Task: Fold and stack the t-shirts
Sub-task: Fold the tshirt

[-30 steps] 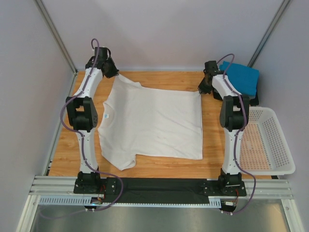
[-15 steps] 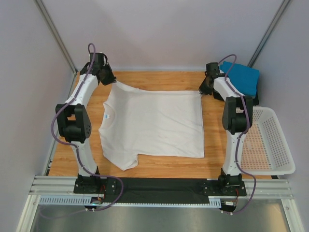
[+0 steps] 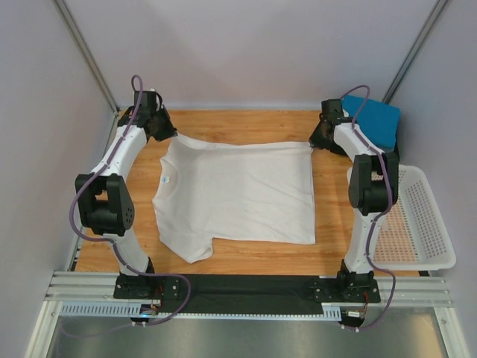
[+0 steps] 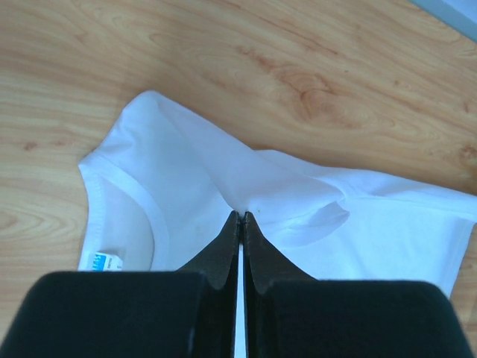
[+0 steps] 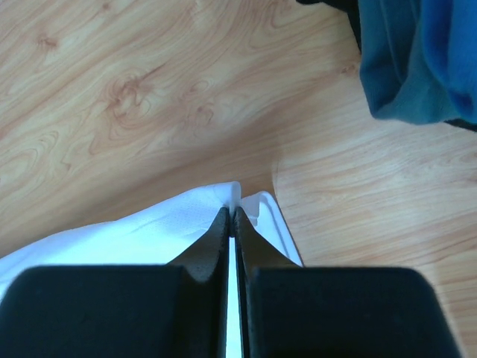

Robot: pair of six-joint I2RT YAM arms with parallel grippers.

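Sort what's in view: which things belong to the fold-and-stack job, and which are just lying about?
Job:
- white tee, spread flat
- blue tee, far right corner
- left gripper and right gripper, each pinching a far corner of the white tee

Lying about:
- basket, at the right edge
- table

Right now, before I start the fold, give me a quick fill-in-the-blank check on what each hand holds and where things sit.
1. The left hand is ____ on the white t-shirt near its collar.
2. The right hand pinches a hem ____ of that shirt.
3. The blue t-shirt lies folded at the far ____ corner of the table.
4. The basket sits to the ____ of the white t-shirt.

Missing words: shut; corner; right; right.
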